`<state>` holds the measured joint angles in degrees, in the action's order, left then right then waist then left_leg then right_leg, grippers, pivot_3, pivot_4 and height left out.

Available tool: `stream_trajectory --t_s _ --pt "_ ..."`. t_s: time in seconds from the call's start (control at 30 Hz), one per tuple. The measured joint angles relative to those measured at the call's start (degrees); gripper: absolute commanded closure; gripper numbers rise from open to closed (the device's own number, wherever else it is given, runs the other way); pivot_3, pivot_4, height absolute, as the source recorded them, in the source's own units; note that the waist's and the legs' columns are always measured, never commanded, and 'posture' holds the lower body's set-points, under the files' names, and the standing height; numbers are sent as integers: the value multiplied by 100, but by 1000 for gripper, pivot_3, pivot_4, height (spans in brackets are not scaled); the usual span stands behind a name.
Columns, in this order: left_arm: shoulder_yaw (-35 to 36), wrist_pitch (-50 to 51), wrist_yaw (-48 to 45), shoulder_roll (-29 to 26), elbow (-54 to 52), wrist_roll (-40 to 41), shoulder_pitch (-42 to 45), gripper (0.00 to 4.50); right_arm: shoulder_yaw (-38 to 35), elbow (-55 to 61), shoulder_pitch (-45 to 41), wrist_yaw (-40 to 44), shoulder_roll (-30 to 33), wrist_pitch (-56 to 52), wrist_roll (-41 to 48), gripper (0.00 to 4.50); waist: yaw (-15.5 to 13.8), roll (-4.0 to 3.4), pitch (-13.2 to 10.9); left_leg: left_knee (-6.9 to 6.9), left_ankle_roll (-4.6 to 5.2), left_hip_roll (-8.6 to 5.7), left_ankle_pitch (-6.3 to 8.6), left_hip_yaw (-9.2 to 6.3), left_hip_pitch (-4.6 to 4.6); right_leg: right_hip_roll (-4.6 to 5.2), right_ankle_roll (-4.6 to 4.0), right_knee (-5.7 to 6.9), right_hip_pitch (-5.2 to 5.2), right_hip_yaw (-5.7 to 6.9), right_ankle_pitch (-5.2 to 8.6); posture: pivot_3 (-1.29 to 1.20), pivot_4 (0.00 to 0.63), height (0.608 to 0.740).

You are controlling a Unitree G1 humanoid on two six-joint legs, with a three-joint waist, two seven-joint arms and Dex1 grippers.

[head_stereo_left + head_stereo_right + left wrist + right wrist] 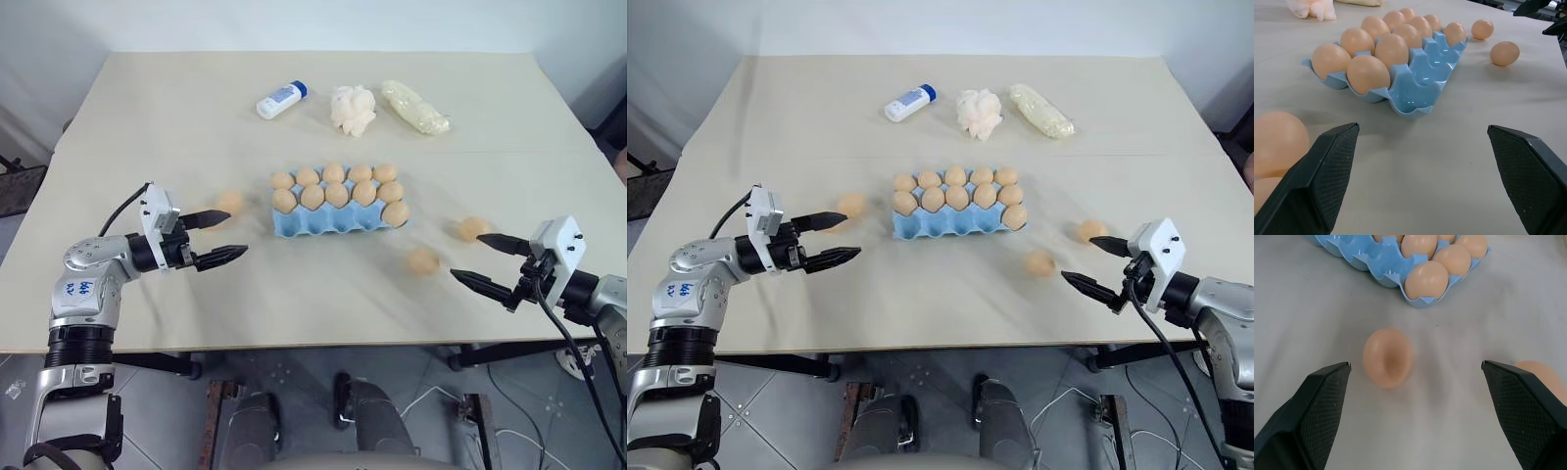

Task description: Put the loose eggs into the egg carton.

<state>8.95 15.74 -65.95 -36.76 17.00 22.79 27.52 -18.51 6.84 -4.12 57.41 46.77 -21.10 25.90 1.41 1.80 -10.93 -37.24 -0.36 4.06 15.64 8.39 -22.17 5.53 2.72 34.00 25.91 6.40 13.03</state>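
The light blue egg carton sits mid-table, with several tan eggs in its back two rows and one in the right end cup of the front row. Four loose eggs lie on the table. Two eggs are left of the carton, beside the far finger of my open left gripper. A third egg lies right of the carton's front, just left of my open right gripper. The fourth egg rests by that gripper's far fingertip. Both grippers hold nothing. The right wrist view has the third egg ahead, between the fingers.
At the back of the table lie a white bottle with a blue cap, a white lumpy wad and a pale wrapped roll. The table's front edge runs just below both grippers.
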Motion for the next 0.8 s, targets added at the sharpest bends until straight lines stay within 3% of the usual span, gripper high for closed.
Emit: stream_trajectory --t_s 0.5,0.8 --pt "3 -51 220 27 97 -8 156 27 -342 892 559 -645 -71 -390 245 0 -21 0 0 0 0 -1 1 -2 -1 1 1 0 -1 0 -1 0 150 740" --pt "9 -270 -832 28 383 397 194 27 -775 2385 1663 -1465 -410 -1320 745 0 -88 0 0 -2 0 6 3 -3 1 -5 -1 -12 -1 -7 1 0 150 740"
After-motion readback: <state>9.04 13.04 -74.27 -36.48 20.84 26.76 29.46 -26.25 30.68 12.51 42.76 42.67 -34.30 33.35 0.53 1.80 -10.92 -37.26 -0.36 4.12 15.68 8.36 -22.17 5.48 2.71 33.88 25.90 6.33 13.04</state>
